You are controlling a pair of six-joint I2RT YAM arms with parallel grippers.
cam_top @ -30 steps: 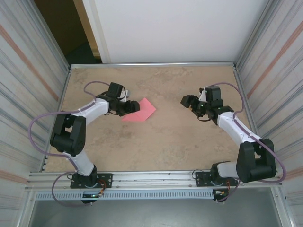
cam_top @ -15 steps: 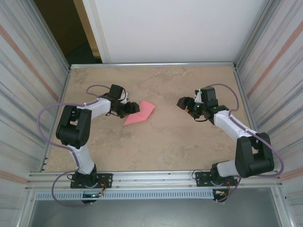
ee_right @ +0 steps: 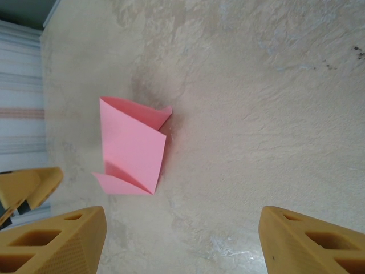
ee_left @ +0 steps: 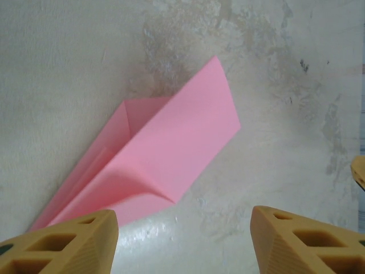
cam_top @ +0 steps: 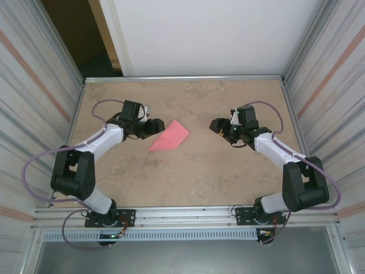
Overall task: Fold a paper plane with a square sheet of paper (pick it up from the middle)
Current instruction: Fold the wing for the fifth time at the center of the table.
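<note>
The pink sheet of paper [cam_top: 169, 137] lies on the table left of centre, folded into a loose, pointed plane-like wedge with flaps standing up. In the left wrist view the paper [ee_left: 165, 154] sits just ahead of my left gripper [ee_left: 182, 228], whose tan fingers [ee_left: 74, 240] stand wide apart over bare table, touching nothing. From above, the left gripper [cam_top: 154, 126] hangs at the paper's upper left edge. My right gripper [cam_top: 215, 125] is open a short way to the right. In the right wrist view the paper [ee_right: 134, 148] lies beyond the right gripper [ee_right: 182, 228], well apart.
The beige marbled table [cam_top: 188, 171] is walled by corrugated panels [cam_top: 34, 114] left and right and a white board [cam_top: 211, 34] behind. A metal rail [cam_top: 182, 214] runs along the near edge. A left-gripper finger [ee_right: 31, 185] shows in the right wrist view.
The left gripper has risen a little. The left elbow swung outward. The right gripper edged left toward the paper.
</note>
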